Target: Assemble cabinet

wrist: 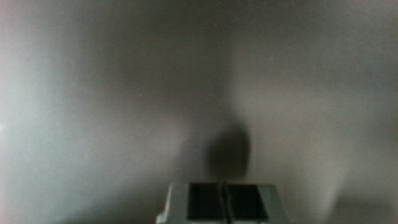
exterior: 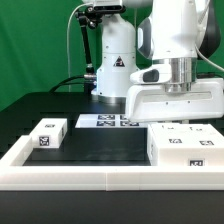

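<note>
In the exterior view the gripper (exterior: 178, 112) hangs low over the black table (exterior: 100, 150). Its fingers are hidden behind the top edge of the cabinet body (exterior: 186, 148), the large white box directly beneath and in front of it, with tags on its near face. A small white block (exterior: 48, 133) bearing tags lies well apart from the gripper, toward the exterior view's left. The marker board (exterior: 105, 121) lies flat on that same side, much nearer the gripper. The long white border frame (exterior: 90, 176) runs along the table's front, on the camera's side of the cabinet body.

The wrist view is blurred. The gripper (wrist: 217, 195) shows its two fingers (wrist: 192, 203) drawn narrow, with only a thin line and nothing else visible between them. Beyond them a pale, featureless surface fills the picture, with a dark shadow just past the fingertips. I cannot tell which thing this surface is.
</note>
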